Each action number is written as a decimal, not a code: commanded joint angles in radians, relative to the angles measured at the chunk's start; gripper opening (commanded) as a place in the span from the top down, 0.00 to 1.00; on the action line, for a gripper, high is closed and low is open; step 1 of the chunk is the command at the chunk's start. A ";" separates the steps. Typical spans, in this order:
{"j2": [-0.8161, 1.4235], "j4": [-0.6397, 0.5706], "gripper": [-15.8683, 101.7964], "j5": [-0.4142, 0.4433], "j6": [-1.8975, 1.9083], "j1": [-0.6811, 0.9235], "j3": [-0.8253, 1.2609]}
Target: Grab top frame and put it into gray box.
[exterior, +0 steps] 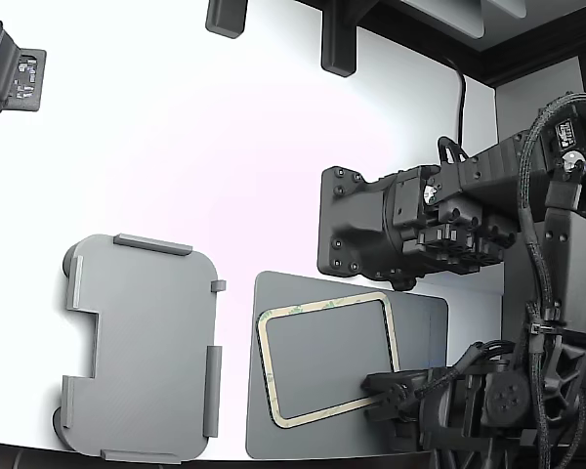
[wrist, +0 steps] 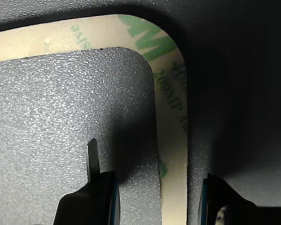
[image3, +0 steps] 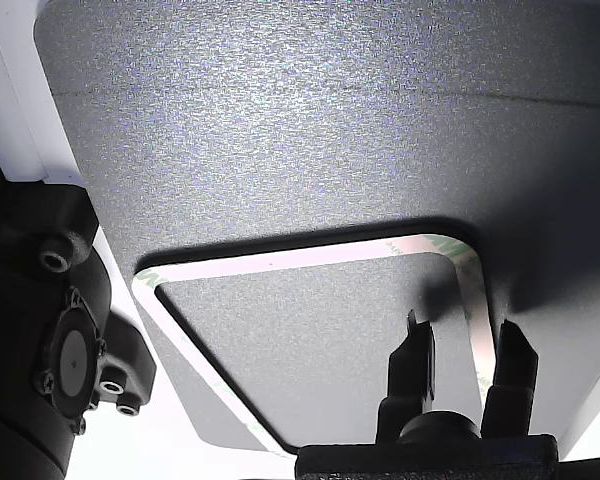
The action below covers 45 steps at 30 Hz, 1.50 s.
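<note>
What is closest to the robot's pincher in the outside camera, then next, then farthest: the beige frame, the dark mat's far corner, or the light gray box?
From the gripper:
1. Top frame, its strip between the fingers.
2. Dark mat's far corner, farther toward the exterior view's left.
3. Gray box, farthest left.

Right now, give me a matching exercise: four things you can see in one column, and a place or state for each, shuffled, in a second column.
Things:
1. top frame
2. gray box
3. dark mat
4. gripper

Places or states:
A. empty, at the exterior view's left
B. lies flat under the cream ring
C. open, one jaw on each side of the ring's strip
D. lies on the mat, not lifted

Pairs: 1-D, 2-A, 3-B, 4-C
</note>
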 commanded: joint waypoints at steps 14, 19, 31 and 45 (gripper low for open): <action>0.018 -0.041 0.37 0.002 0.015 -0.009 -0.008; -0.005 -0.046 0.39 0.003 0.014 -0.009 -0.021; -0.054 -0.041 0.72 -0.002 0.044 -0.005 -0.057; -0.011 0.143 0.96 -0.009 0.018 -0.009 -0.293</action>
